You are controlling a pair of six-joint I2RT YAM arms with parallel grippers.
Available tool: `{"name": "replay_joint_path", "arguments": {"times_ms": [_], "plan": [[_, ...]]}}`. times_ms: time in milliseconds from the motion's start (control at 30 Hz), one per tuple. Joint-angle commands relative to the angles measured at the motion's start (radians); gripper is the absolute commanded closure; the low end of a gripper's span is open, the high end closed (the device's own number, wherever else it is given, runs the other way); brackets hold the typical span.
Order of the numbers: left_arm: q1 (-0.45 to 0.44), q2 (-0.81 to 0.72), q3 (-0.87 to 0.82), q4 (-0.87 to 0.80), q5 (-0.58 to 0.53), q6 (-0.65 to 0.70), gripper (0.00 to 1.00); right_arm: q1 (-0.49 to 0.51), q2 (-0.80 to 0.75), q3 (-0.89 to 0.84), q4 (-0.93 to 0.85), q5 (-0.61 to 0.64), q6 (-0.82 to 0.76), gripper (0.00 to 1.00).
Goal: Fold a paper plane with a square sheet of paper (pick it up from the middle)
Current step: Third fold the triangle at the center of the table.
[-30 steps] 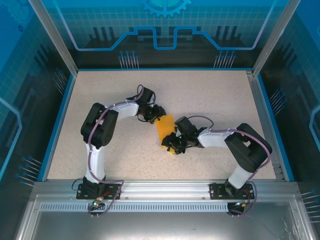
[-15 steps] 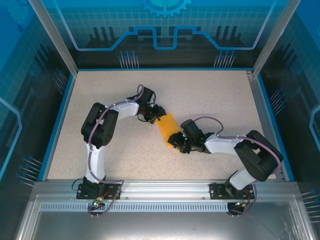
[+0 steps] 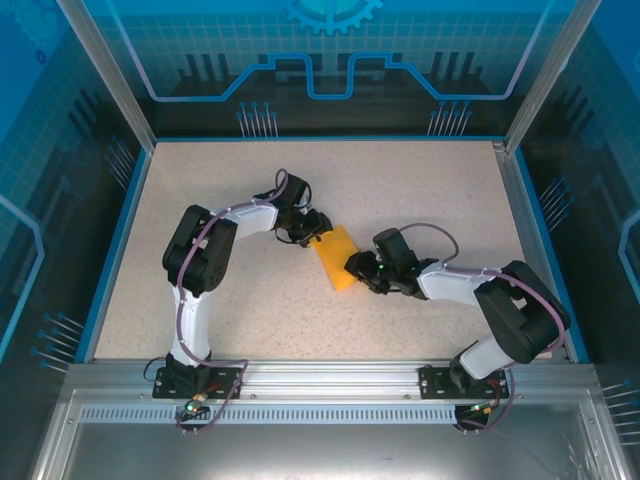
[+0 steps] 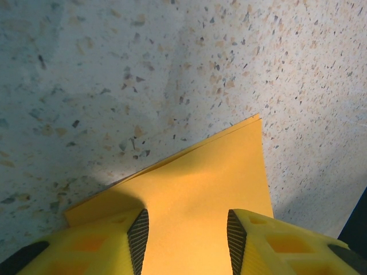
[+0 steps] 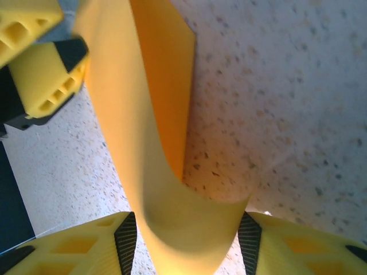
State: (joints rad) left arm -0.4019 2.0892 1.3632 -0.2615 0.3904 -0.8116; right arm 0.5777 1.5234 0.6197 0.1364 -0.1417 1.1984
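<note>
Worktop [image 3: 420, 190]: two arms, one sheet.

Left arm [image 3: 200, 250]: elbow up near the left edge, forearm reaching right towards the middle of the worktop, wrist angled down.

Right arm [image 3: 480, 290]: elbow near the right edge, forearm low and pointing left, also towards the middle.

Square sheet of paper [image 3: 337, 258]: orange-yellow, about mid-worktop, spanning between the two grippers. It is folded over, and the left wrist view shows a doubled edge at its far corner [image 4: 200, 189].

Left gripper [image 3: 312, 230] is at the sheet's far end. Its fingers [image 4: 137, 235] stand apart, and the paper runs flat through the gap and under both of them. No pinch visible.

Right gripper [image 3: 358, 268] is at the near end. Its fingers [image 5: 125, 238] are partly apart, and the paper [image 5: 155, 143] bows into a U between the pads, looking to touch both. Can't tell whether that counts as a grip.
</note>
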Motion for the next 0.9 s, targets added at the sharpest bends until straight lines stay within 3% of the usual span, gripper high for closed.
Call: {"name": "replay_joint_path", "arguments": {"times_ms": [0,333,867], "plan": [[0.003,0.030,0.003,-0.059,0.007,0.016,0.55,-0.022,-0.005,0.049,-0.031,-0.020,-0.090,0.45],[0.004,0.032,0.001,-0.058,0.015,0.014,0.55,-0.110,0.057,0.111,-0.048,-0.202,-0.253,0.40],[0.002,0.024,0.002,-0.058,0.017,0.012,0.55,-0.208,0.171,0.289,-0.201,-0.460,-0.496,0.40]]}}
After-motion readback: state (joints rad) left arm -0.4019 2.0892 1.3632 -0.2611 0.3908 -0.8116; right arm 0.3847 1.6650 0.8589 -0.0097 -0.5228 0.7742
